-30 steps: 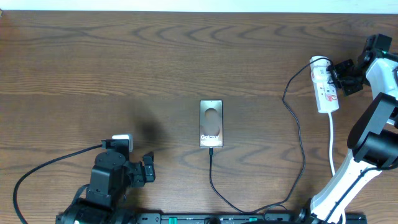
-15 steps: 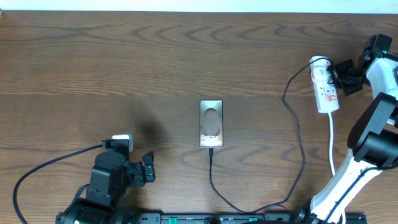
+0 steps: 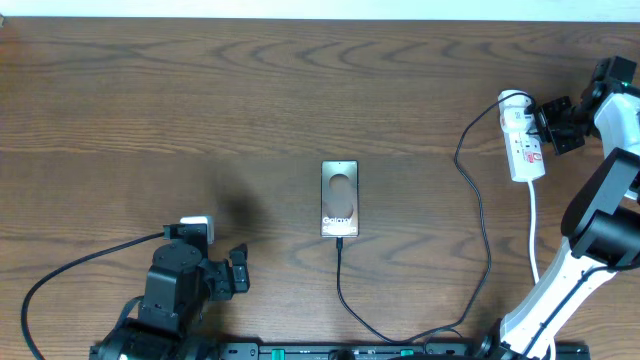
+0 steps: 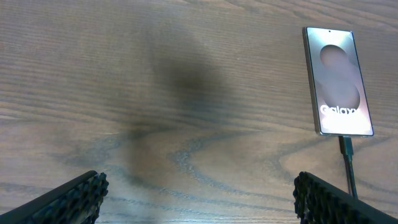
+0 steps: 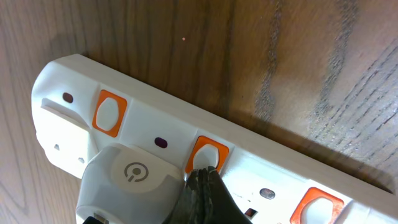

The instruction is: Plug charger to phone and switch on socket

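The phone (image 3: 340, 198) lies flat at the table's middle, "Galaxy" lettering on its face; it also shows in the left wrist view (image 4: 339, 81). The charger's black cable (image 3: 487, 250) runs from the phone's near end round to the socket (image 3: 523, 140), and its plug tip (image 4: 346, 148) sits in the phone's port. My right gripper (image 3: 543, 122) is shut, its tip (image 5: 202, 177) pressed on an orange switch (image 5: 208, 152) of the white socket (image 5: 149, 118), beside a pale grey adapter (image 5: 130, 180). My left gripper (image 3: 238, 270) stands open and empty near the front left, its fingers (image 4: 68, 199) wide apart.
The socket's white cord (image 3: 533, 235) trails toward the front right, beside my right arm's base. Two more orange switches (image 5: 109, 113) show along the strip. A black cable (image 3: 70, 270) loops from my left arm at the front left.
My right arm's wrist has shifted very slightly to the right at the socket. Phone, charger and left arm have not moved.
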